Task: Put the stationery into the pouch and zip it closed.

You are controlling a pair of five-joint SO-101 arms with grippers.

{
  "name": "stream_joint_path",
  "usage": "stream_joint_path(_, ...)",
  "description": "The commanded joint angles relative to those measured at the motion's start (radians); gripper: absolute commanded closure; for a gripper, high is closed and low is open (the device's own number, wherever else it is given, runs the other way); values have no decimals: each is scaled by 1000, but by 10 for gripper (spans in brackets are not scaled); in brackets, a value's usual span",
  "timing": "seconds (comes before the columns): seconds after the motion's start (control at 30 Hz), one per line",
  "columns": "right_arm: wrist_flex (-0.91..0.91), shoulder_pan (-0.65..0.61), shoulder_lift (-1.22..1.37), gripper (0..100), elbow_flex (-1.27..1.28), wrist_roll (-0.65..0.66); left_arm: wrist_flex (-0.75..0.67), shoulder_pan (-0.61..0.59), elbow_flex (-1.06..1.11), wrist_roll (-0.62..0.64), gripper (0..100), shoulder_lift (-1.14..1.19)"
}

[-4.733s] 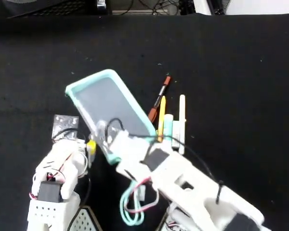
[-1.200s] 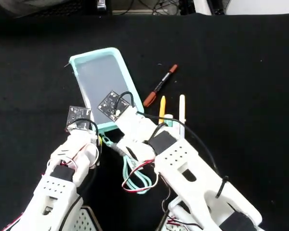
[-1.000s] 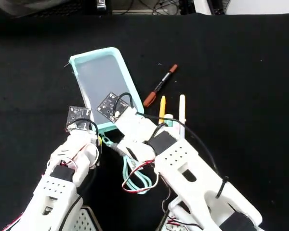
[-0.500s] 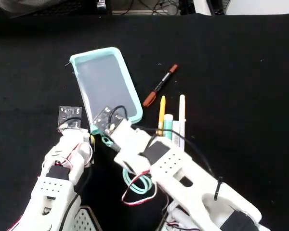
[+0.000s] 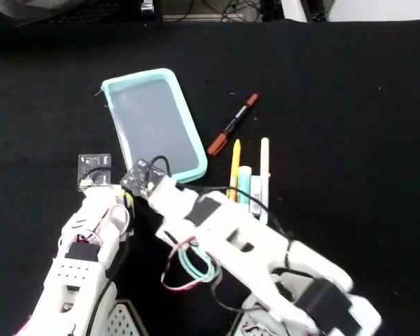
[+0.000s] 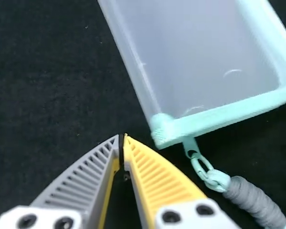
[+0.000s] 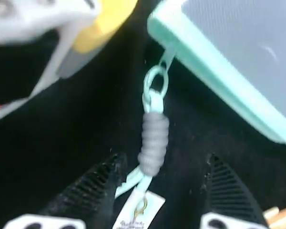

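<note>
Nothing is packed yet. In the high view the pouch [image 5: 154, 126] lies flat in the upper left of centre. The stationery sits outside it, to its right: the brown marker [image 5: 231, 126] slants just off the pouch's right edge, and the yellow pen [image 5: 234, 166] and white pen [image 5: 264, 169] lie side by side below it, partly under your right arm.

You are at the zip-handling step, before any loading. Both arms crowd the pouch's lower edge, low and left of centre. The left gripper [image 6: 121, 140] has its two fingers pressed together on nothing, the tip just beside the pouch's corner but apart from it. The right gripper [image 7: 164, 162] stands spread wide, its fingers either side of the grey-wrapped cord [image 7: 154, 138] that hangs from the zip pull [image 7: 156, 86] — straddling it, not pinching it.

The pull sits at the very corner, so the zip is at one end of its run. Whether that end is open or shut, I cannot tell from here.

Your next move, as I judge it, is to bring the right fingers together on the cord near the pull and draw it along the pouch's edge. The pouch is light and will likely slide on the black cloth, so the left gripper should pin or grip that corner first.
</note>
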Motion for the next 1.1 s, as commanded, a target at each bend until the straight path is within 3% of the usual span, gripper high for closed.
stream_joint_path(0.0, -5, -8, 99, 796, -84, -6, -12, -2, -8, -3, 971, -6)
stream_joint_path(0.13, 2, 63, 111, 993, -102, -6, -12, -2, -8, -3, 971, -6)
stream_joint_path(0.3, 61, 147, 5, 987, -54, -5, -12, -2, -8, -3, 971, -6)
stream_joint_path(0.5, 101, 147, -193, 983, 82, 74, -12, -2, -12, -5, 970, -6)
stream_joint_path(0.57, 107, 147, -239, 966, 97, 77, -11, -2, -12, -5, 970, -6)
stream_joint_path(0.73, 89, 141, -260, 751, 73, 69, -11, -24, -15, -5, 966, -6)
stream_joint_path(0.8, 87, 117, -243, 703, 50, 69, -11, -56, -16, 3, 922, -6)
stream_joint_path(0.93, 84, 31, -153, 730, -18, 60, -9, -91, -16, 5, 799, -6)
stream_joint_path(1.07, 29, 20, 13, 734, -111, -23, -11, -145, -16, 5, 780, -6)
